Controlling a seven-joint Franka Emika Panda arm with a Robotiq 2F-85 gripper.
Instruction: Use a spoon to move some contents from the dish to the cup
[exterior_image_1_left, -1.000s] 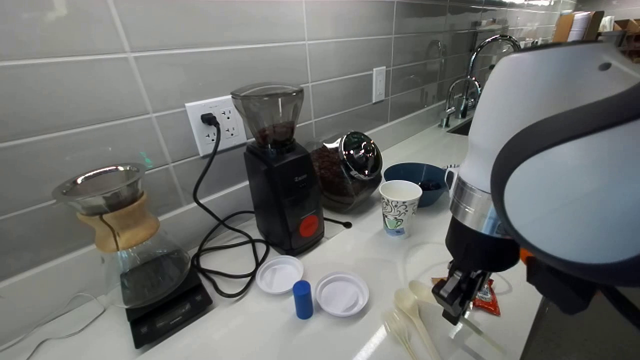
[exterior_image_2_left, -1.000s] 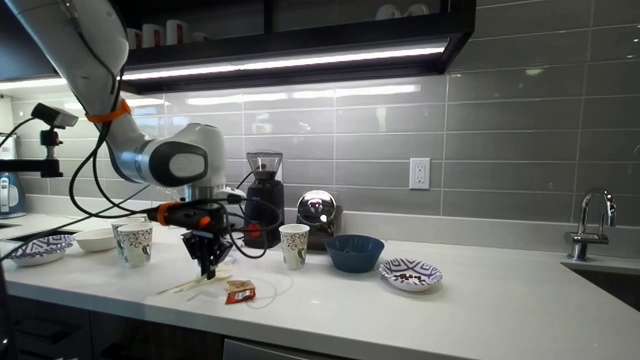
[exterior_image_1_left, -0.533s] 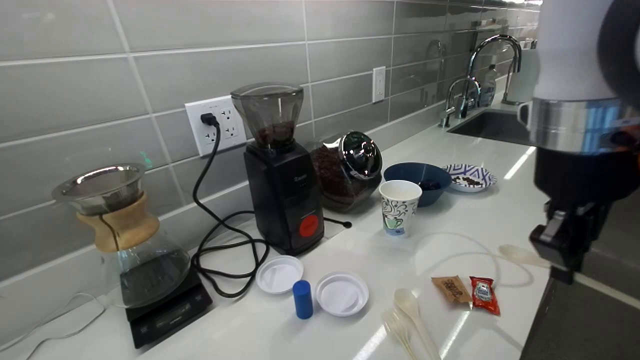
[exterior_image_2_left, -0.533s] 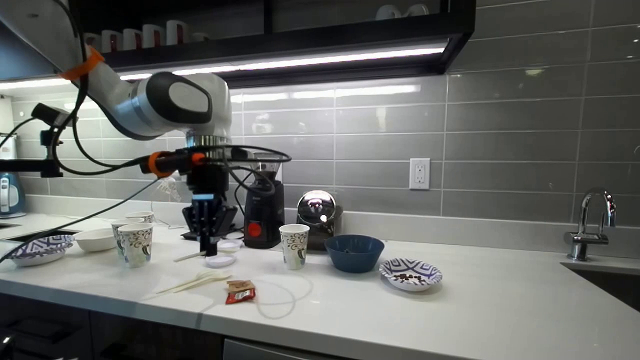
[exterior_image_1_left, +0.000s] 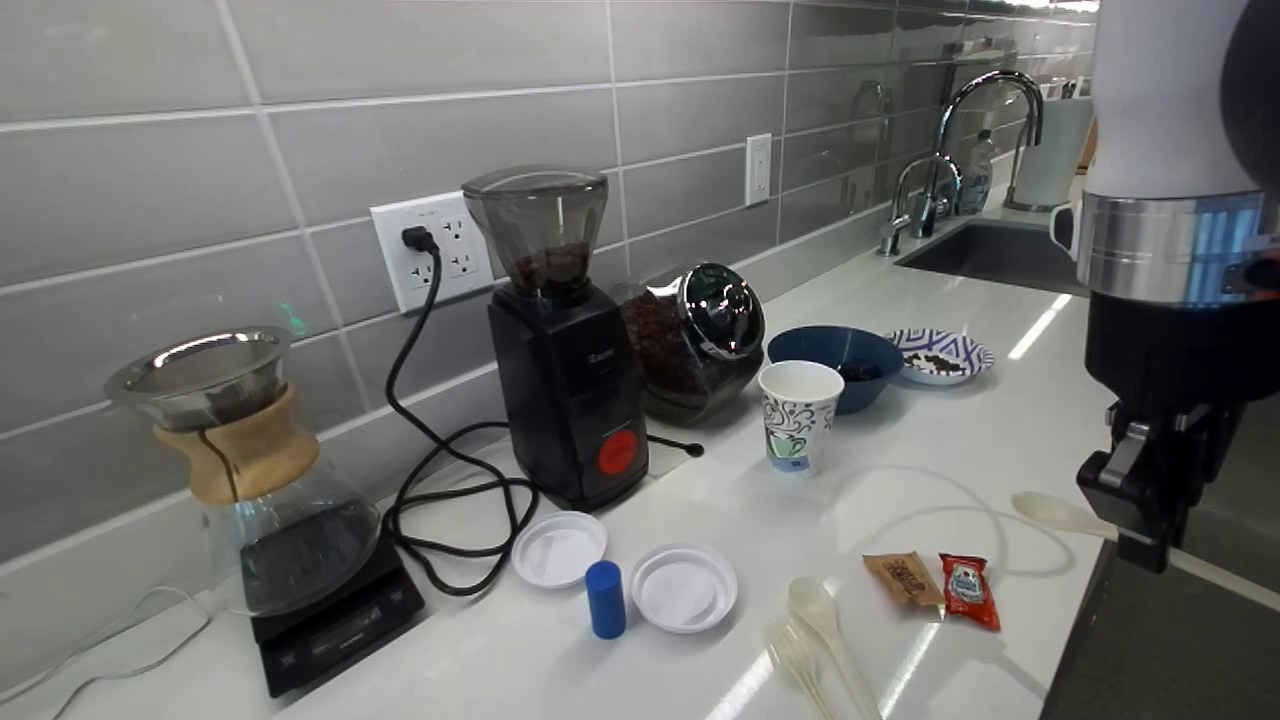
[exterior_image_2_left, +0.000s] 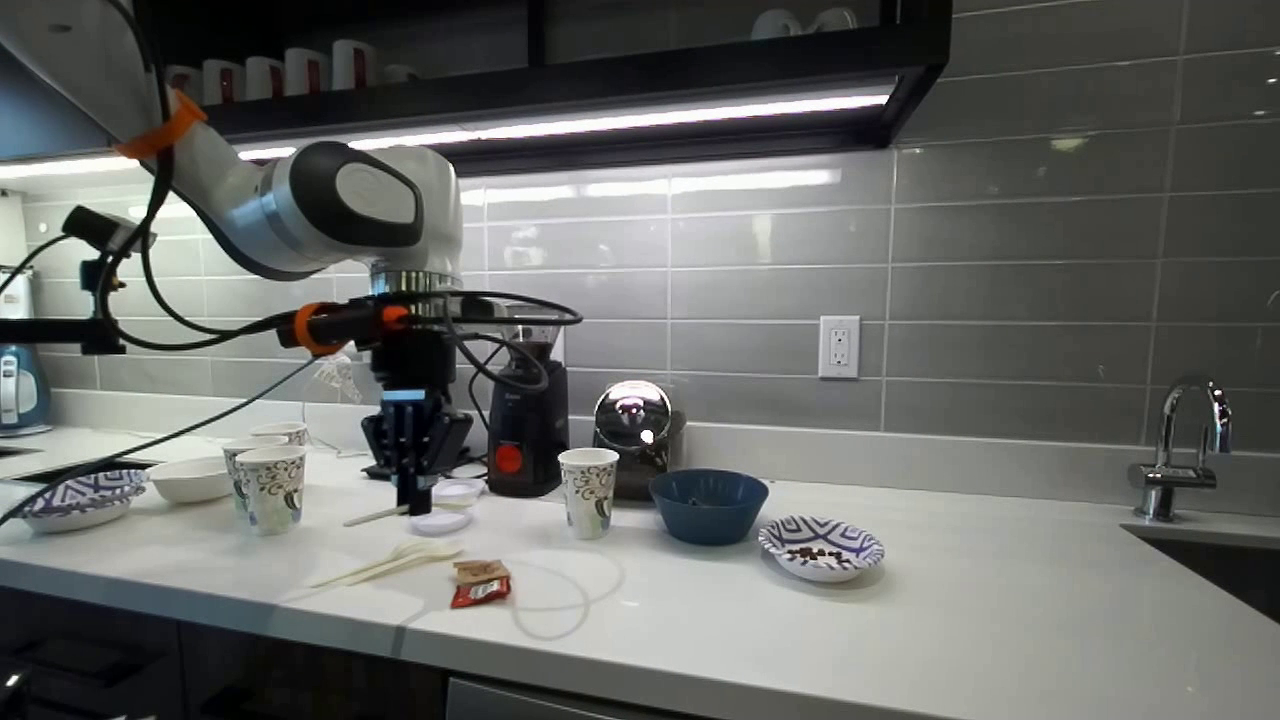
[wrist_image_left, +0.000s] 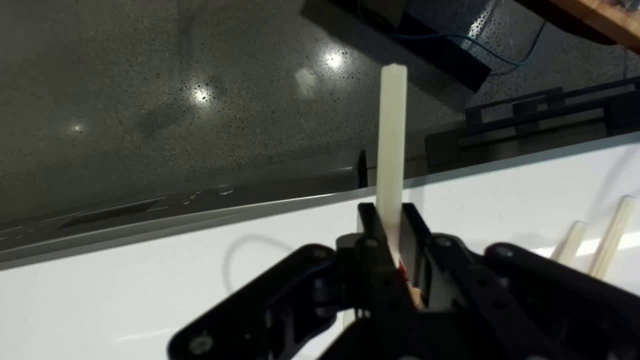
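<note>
My gripper is shut on the handle of a pale plastic spoon, holding it above the counter's front edge. In the exterior views, the gripper points down with the spoon roughly level across its fingertips; the spoon's bowl end is free. The white patterned cup stands upright on the counter, apart from the gripper. The dish, a shallow white bowl with a blue-purple pattern, holds small dark brown pieces. It lies beyond the cup, far from the gripper.
A dark blue bowl stands between cup and dish. A grinder, bean jar and carafe line the wall. Packets, another spoon and a fork lie in front.
My gripper has risen from the counter with the spoon and moved towards the front edge in the past second. It has hardly moved in the last half second.
</note>
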